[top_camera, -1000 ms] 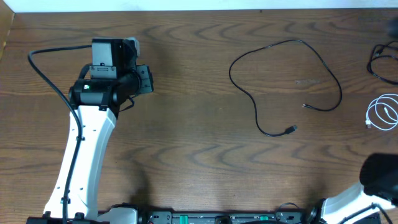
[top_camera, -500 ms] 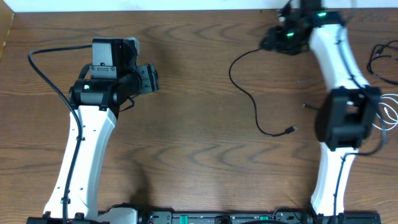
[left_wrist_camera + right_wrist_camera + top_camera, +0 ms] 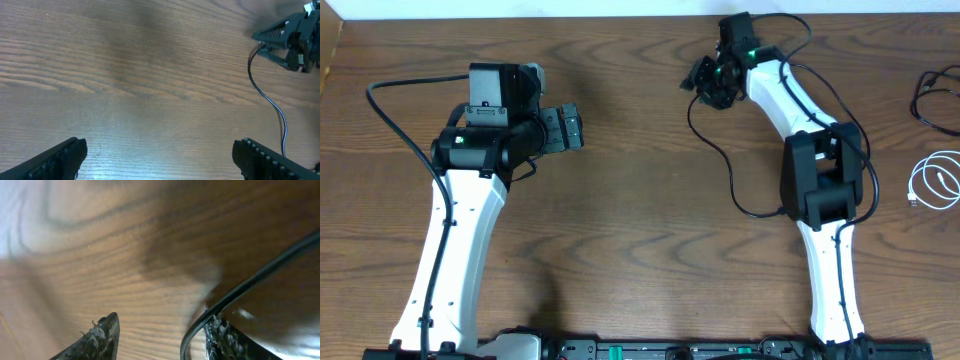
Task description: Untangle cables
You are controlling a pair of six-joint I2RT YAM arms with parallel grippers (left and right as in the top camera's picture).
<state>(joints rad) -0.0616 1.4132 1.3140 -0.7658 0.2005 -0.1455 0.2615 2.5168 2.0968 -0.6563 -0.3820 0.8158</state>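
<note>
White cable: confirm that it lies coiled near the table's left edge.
Wrong: the white cable lies coiled near the right edge of the table, not the left. The overhead view shows it.

Three thin cables on the table (image 3: 640, 250)
One black cable (image 3: 734, 188) lies uncoiled in a loose, wavy curve on the table's far right part, bending back toward the near side, partly hidden. The white cable (image 3: 917, 177) sits wound in a small flat coil at the table's right edge.
</note>
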